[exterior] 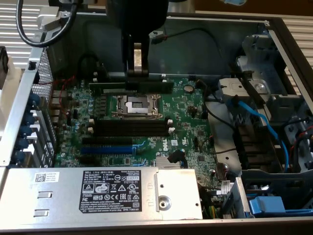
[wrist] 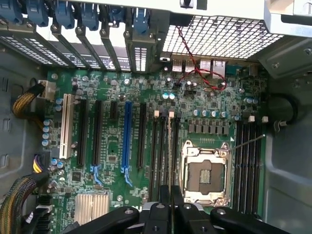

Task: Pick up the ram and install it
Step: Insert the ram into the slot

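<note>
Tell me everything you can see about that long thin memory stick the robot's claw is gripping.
The ram is a long, thin, dark green-black strip with a paler band along part of it. It is held level, its length running across the exterior view, just past the silver processor socket on the green motherboard. The gripper pinches it from above, near its middle. The wrist view shows it edge-on, as a thin line. It touches no slot.

Motherboard (exterior: 188, 110): green; expansion slot (exterior: 106, 148): blue; memory slots (exterior: 129, 128): black; ram (exterior: 156, 86): dark green; pincer (exterior: 137, 72): black; PCI slot (wrist: 65, 126): white; power supply label (exterior: 117, 188): black, white print; data cable (exterior: 259, 122): blue; thin wire (wrist: 195, 73): red; rear grille (wrist: 214, 36): silver, perforated grid.
</note>
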